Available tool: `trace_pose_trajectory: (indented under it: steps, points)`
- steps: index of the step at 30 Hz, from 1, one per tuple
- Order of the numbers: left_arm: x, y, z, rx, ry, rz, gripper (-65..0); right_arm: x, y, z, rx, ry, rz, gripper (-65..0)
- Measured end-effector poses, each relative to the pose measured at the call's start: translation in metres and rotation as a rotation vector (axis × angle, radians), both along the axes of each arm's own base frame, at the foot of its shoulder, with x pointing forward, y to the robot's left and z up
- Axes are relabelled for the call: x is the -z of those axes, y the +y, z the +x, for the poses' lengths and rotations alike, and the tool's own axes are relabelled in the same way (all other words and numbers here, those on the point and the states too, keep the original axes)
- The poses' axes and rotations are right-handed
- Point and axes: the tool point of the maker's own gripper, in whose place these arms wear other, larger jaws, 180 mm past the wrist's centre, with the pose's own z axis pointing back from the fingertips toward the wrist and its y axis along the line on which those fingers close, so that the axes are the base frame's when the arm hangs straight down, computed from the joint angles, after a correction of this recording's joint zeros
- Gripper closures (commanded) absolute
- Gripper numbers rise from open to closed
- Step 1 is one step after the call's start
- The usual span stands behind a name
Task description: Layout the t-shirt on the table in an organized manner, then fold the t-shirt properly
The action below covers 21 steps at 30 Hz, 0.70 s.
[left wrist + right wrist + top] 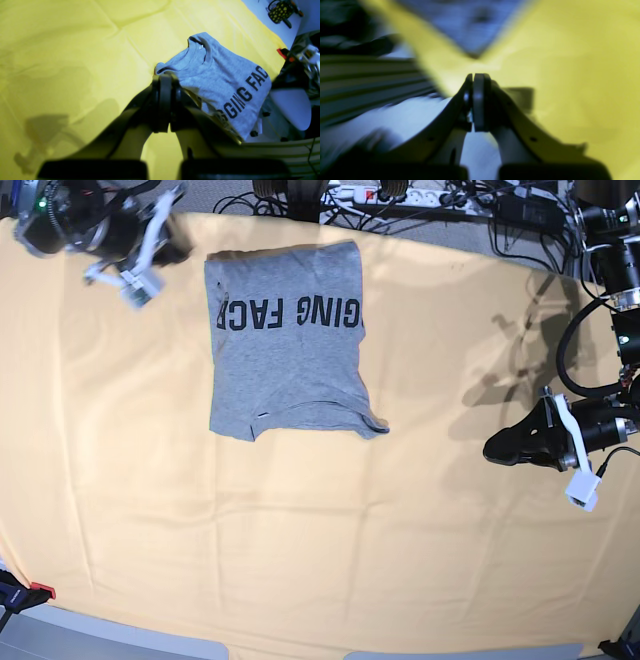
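T-shirt [285, 365] lies folded flat on surface [300, 560]; left gripper [163, 82] and right gripper [476, 82] pressed together, empty, well apart, the right one still moving.

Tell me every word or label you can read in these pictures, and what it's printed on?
"GING FAC": black block letters on the grey t-shirt, upside down in the base view; the rest is folded out of sight.
"GGING FAC": the same print in the left wrist view, its first letter partly hidden.
Small white neck tag inside the collar: too small to read.
Nothing else is legible; the right wrist view is blurred.
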Motion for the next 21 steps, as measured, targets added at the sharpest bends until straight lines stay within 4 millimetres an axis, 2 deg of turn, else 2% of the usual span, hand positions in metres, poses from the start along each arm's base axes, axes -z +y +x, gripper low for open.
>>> trace_pose_trajectory:
  steps: [2,5,7,11,14,21]
  points:
    - [0.0,0.0,0.0,0.0,0.0,-0.001,0.0,-0.02,-0.004,0.024,0.093,-0.129,0.08,0.0]
    - [0.0,0.0,0.0,0.0,0.0,0.0,0.0,-0.028,-0.001,0.035,0.11,-0.181,0.111,0.0]
    - [0.0,0.0,0.0,0.0,0.0,0.001,0.0,-0.023,0.006,0.039,0.111,-0.17,0.147,0.0]
    - [0.0,0.0,0.0,0.0,0.001,0.001,0.0,0.0,0.007,0.049,0.136,-0.108,0.186,0.0]
    - [0.0,0.0,0.0,0.0,0.0,0.0,0.0,0.008,0.025,0.044,0.09,-0.054,0.292,0.0]
    - [0.0,0.0,0.0,0.006,-0.008,0.004,0.0,-0.002,0.062,0.014,-0.043,0.064,0.477,0.0]
